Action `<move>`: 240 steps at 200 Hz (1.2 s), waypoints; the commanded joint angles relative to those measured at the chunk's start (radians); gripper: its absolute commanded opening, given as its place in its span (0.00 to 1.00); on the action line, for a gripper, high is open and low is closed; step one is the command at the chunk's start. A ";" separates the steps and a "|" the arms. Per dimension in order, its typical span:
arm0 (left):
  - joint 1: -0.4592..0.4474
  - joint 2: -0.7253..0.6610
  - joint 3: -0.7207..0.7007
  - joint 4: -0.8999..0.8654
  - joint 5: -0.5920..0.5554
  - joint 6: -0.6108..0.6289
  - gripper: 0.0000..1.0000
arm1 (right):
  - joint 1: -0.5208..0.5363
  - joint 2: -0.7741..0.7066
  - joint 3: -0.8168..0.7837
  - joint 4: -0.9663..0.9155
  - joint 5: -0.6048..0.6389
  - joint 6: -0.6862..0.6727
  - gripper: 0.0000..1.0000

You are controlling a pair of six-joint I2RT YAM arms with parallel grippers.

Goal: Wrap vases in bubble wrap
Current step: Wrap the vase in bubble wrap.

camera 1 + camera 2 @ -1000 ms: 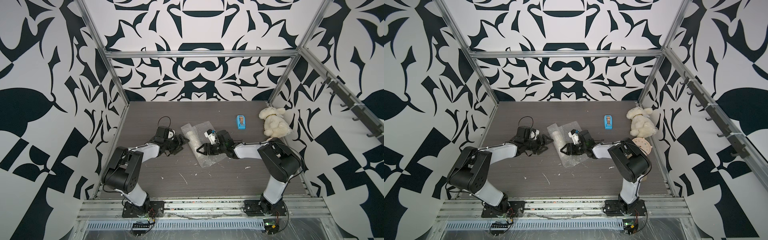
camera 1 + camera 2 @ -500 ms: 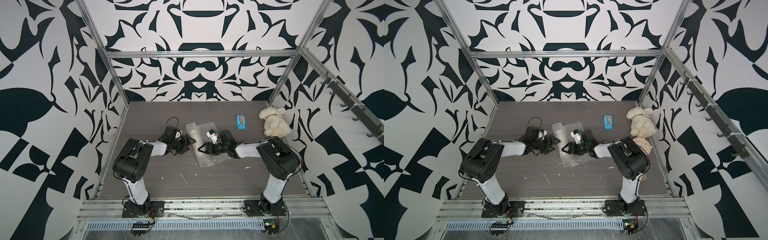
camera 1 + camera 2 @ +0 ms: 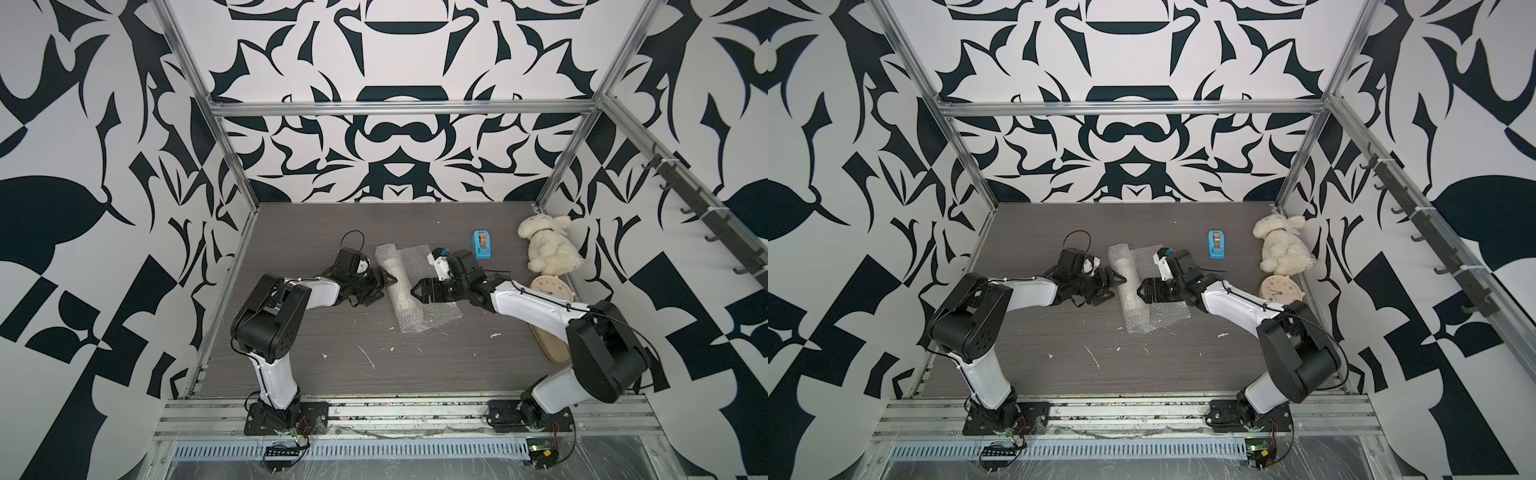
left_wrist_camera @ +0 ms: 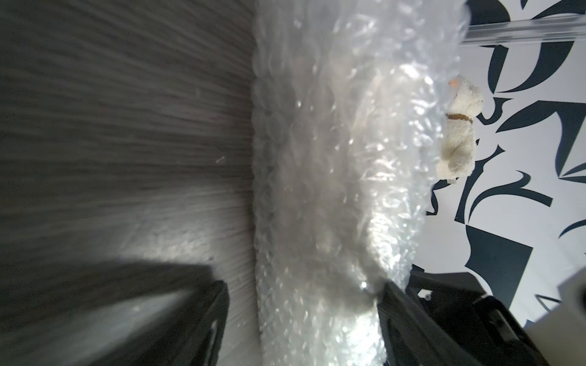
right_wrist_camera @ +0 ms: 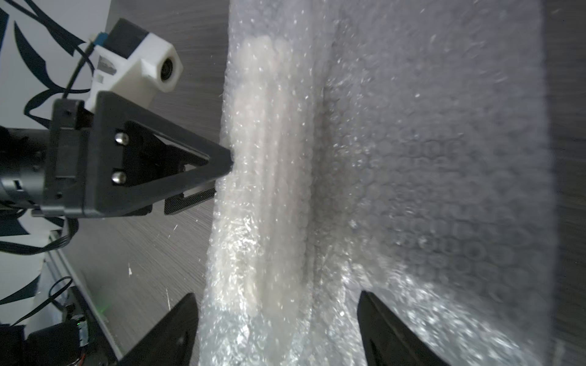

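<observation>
Centrally, ribbed cream vase (image 3: 397,282) beneath clear bubble wrap (image 3: 436,312); left pincer (image 5: 223,176), right pincer (image 3: 414,293) wide.

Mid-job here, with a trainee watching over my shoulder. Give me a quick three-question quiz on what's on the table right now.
1. True or false: the vase stands upright, outside the bubble wrap.
2. Which thing sits closest to the plush bunny? A) the clock B) the vase C) the bubble wrap
3. Are the jaws of the right end effector open or shut?

Key
1. False: it lies on its side, rolled inside the bubble wrap.
2. A
3. Open
</observation>
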 commanded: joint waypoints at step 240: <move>-0.023 -0.055 0.160 -0.248 -0.034 0.065 0.80 | 0.017 0.135 -0.165 0.347 -0.073 0.138 0.64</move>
